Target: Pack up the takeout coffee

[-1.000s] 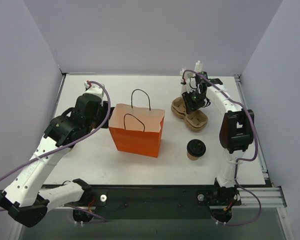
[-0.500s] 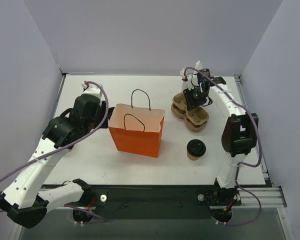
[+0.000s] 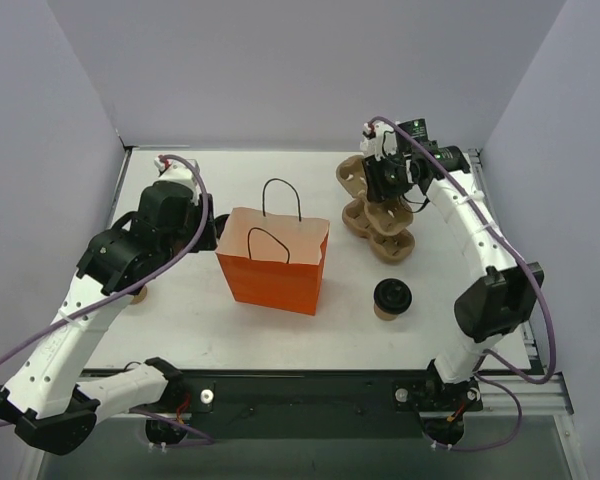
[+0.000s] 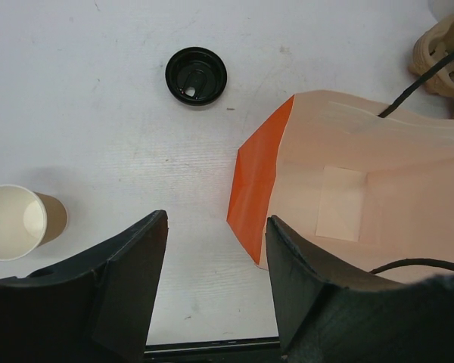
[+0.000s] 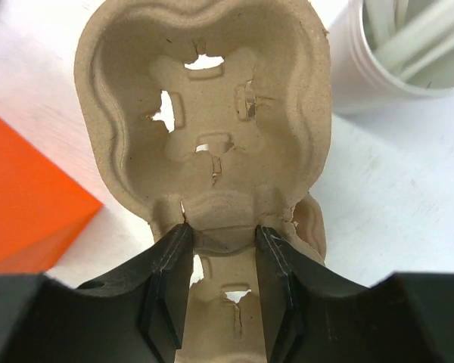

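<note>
Two right jaws pinch a seemingly lifted cup carrier.

The top camera sits high above the near edge of the table, looking down and forward over all of it. The left wrist camera looks down at a slant, fairly near, into the bag. The right wrist camera is pressed close to a carrier. All three catch the bag; top and right wrist share the carrier

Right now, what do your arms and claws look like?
The left arm and right arm are white tubes with chunky black joints; a purple cable loops along each. The left gripper and right gripper have two flat black fingers.
</note>
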You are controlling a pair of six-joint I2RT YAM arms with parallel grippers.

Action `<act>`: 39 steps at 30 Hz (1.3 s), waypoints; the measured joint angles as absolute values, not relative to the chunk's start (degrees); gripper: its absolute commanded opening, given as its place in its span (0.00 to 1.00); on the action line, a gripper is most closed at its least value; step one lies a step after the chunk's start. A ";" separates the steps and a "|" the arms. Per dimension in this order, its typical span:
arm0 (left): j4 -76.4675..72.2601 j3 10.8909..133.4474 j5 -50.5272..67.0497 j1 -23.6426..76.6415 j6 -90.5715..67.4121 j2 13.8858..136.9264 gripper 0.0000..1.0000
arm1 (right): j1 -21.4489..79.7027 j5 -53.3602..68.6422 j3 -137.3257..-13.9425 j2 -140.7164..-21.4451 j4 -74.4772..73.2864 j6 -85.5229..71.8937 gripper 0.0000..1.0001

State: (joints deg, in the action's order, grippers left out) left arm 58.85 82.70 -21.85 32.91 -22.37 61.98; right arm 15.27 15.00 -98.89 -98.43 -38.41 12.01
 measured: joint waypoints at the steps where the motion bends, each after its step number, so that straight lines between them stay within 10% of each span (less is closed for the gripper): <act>1: 59.02 83.24 -21.54 32.60 -22.57 62.06 0.64 | 16.53 14.74 -99.81 -96.97 -38.79 11.66 0.20; 23: 59.27 83.07 -11.03 27.44 -28.27 62.70 0.63 | 44.91 12.34 -103.94 -81.08 -30.50 9.08 0.20; 39: 55.90 78.15 -7.25 25.41 -28.53 62.17 0.37 | 47.24 19.11 -100.38 -85.71 -21.93 11.20 0.20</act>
